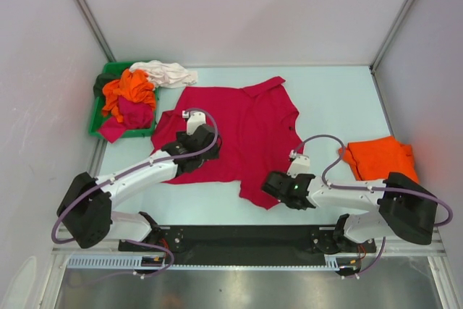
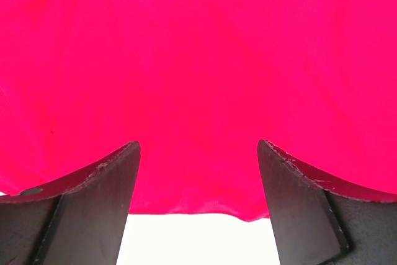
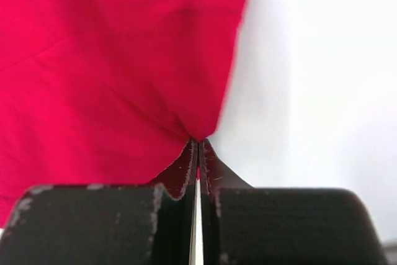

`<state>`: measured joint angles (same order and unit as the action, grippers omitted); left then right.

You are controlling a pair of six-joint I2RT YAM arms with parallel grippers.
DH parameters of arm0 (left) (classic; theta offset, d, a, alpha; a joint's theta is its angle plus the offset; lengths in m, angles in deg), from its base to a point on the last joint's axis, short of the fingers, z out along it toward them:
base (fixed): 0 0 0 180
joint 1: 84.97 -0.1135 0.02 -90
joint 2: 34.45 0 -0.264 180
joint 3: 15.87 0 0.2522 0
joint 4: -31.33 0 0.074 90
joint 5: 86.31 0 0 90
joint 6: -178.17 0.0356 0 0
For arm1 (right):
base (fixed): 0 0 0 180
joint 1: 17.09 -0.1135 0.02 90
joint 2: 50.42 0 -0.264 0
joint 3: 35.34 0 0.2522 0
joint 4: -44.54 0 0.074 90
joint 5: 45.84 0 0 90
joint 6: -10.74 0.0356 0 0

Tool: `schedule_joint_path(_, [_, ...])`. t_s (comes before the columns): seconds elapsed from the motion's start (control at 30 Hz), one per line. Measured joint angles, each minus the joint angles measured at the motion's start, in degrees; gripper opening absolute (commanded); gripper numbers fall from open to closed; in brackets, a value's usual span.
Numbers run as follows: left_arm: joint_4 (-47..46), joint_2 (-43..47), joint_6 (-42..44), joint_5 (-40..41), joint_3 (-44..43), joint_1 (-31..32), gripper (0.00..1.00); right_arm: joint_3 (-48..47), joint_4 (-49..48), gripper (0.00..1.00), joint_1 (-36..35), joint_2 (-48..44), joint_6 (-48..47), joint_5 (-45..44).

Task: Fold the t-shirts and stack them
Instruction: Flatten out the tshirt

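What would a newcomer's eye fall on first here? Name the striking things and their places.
The crimson-red t-shirt spread across the middle of the table, with the right gripper pinched shut on its near right edge and the left gripper open over its left side. Next, a heap of t-shirts spilling from the green bin at the far left, and an orange t-shirt at the right edge.

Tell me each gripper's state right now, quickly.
Left gripper: open, over the crimson t-shirt, holding nothing.
Right gripper: closed, pinching that shirt's corner.
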<state>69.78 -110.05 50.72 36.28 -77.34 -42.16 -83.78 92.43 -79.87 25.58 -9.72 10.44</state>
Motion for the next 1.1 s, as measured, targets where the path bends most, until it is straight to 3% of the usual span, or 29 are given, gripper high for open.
schedule_joint_path(0.5, [0.02, 0.5, 0.04, -0.96, 0.0, 0.04, 0.83, -2.12, 29.62, 0.0, -5.88, -6.73, 22.16, 2.71])
schedule_joint_path(1.0, [0.83, 0.7, 0.48, -1.31, -0.09, -0.13, 0.84, -3.41, 34.86, 0.0, -5.03, -7.85, 26.16, 3.08])
schedule_joint_path(1.1, [1.38, 1.05, 0.52, -1.33, -0.11, -0.42, 0.84, -3.41, 35.28, 0.07, -4.04, -8.39, 27.32, 3.19])
